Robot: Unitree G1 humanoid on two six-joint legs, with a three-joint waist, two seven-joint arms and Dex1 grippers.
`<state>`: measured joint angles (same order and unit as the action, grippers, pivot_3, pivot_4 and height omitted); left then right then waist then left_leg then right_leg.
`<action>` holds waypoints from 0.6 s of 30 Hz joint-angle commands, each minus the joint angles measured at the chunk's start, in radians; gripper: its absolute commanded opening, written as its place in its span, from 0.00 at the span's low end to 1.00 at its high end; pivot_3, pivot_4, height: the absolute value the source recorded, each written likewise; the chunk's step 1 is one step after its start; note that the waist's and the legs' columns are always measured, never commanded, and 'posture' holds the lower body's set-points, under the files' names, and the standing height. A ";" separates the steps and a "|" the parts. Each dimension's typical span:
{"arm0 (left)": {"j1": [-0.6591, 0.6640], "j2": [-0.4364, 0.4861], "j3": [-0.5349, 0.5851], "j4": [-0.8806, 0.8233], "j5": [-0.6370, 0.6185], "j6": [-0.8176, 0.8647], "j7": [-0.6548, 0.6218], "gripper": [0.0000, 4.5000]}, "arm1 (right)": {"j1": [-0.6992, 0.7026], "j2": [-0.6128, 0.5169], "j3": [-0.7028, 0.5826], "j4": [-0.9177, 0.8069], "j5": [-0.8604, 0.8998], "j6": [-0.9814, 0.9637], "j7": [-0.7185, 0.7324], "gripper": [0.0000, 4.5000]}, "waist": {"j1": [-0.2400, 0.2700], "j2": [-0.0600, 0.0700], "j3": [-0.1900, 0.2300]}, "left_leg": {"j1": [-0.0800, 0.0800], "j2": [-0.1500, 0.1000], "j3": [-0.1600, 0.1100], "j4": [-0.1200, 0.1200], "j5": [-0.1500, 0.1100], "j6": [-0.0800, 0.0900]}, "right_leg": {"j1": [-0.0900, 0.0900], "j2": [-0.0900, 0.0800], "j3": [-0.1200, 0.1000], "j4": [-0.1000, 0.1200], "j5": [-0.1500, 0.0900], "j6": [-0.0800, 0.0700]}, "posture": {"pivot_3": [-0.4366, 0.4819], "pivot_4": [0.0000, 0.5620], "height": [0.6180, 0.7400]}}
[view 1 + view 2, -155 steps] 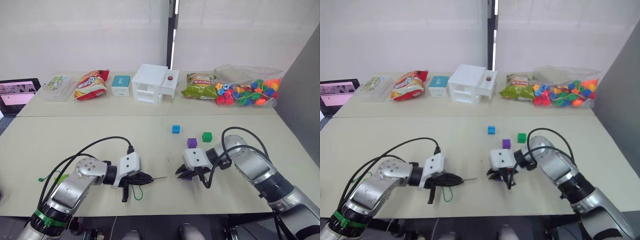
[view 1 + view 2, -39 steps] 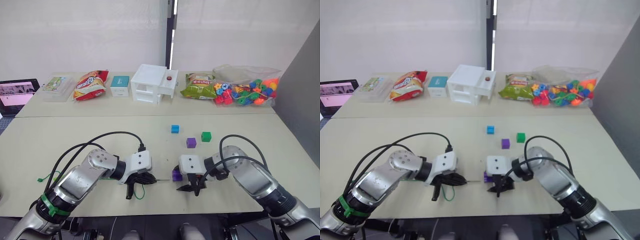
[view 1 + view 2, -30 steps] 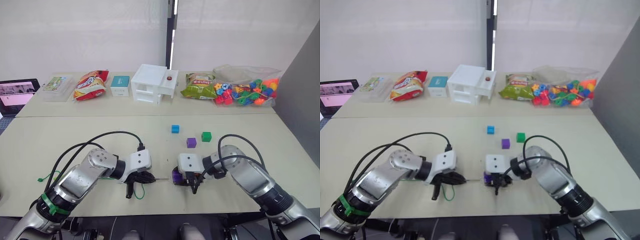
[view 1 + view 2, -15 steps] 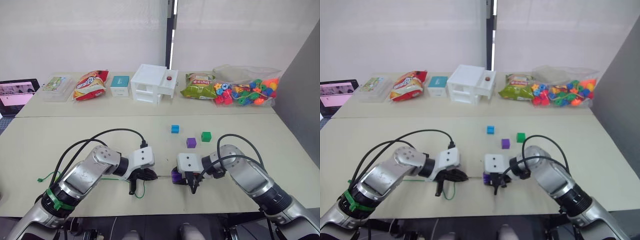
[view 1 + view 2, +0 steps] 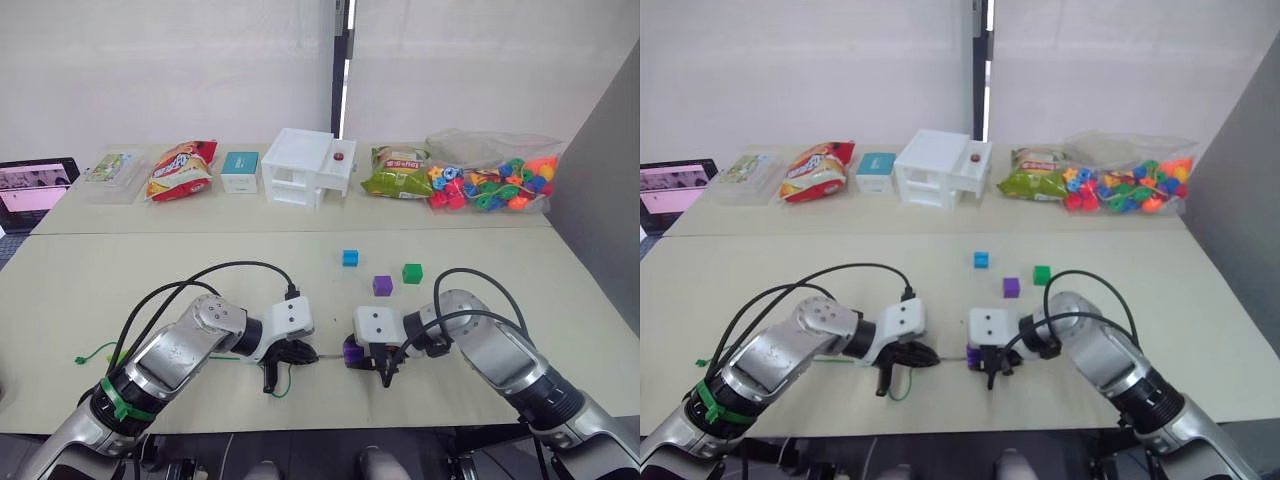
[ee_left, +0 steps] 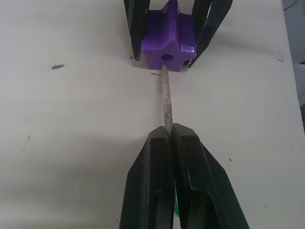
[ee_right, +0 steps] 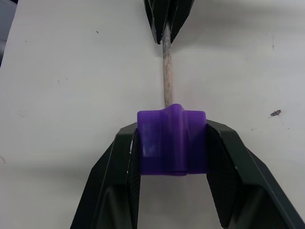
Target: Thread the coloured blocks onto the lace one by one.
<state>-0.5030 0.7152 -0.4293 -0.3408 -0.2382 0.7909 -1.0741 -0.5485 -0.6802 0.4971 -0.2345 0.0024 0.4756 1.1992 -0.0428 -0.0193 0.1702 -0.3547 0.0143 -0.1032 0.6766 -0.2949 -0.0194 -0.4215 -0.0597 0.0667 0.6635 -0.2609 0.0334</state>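
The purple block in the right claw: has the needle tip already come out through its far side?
No: in the left wrist view the needle tip just meets the hole of the purple block, and the right wrist view shows none emerging.

Held block (image 5: 352, 350) at worktop (image 5: 120, 290) front centre — left claw (image 5: 303, 352) just left of it, right claw (image 5: 372, 362) on it; three loose blocks (image 5: 382, 285) behind.

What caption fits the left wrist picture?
Left gripper pokes the lace tip at the hole of the purple block held by the right gripper.
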 commanded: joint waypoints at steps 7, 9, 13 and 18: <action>-0.024 -0.007 0.021 -0.068 -0.034 0.011 -0.010 0.00 | -0.005 -0.010 0.007 -0.036 -0.006 0.011 0.012 0.30 | 0.000 0.000 0.000 | 0.000 0.000 0.000 0.000 0.000 0.000 | 0.000 0.000 0.000 0.000 0.000 0.000 | 0.48 0.27 1.00; -0.028 -0.008 0.022 -0.075 -0.040 0.020 -0.010 0.00 | -0.005 -0.010 0.008 -0.037 -0.006 0.012 0.013 0.30 | 0.001 0.000 0.000 | 0.000 0.000 0.000 0.000 0.000 0.000 | 0.000 0.000 0.000 0.000 0.000 0.000 | 0.48 0.27 1.00; -0.031 -0.007 0.020 -0.077 -0.044 0.024 -0.005 0.00 | -0.005 -0.012 0.010 -0.038 -0.008 0.014 0.014 0.30 | 0.001 0.000 0.000 | 0.000 0.000 0.000 0.000 0.000 0.000 | 0.000 0.000 0.000 0.000 0.000 0.000 | 0.48 0.27 1.00; -0.034 -0.002 0.021 -0.085 -0.051 0.029 0.000 0.00 | 0.003 -0.016 0.011 -0.048 -0.008 0.019 0.017 0.30 | 0.000 0.000 0.000 | 0.000 0.000 0.000 0.000 0.000 0.000 | 0.000 0.000 0.000 0.000 0.000 0.000 | 0.48 0.27 1.00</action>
<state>-0.5183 0.7131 -0.4253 -0.3790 -0.2745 0.8177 -1.0723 -0.5462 -0.6911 0.5013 -0.2541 0.0007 0.4912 1.2146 -0.0428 -0.0193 0.1702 -0.3547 0.0142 -0.1032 0.6768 -0.2949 -0.0194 -0.4214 -0.0599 0.0667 0.6635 -0.2609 0.0334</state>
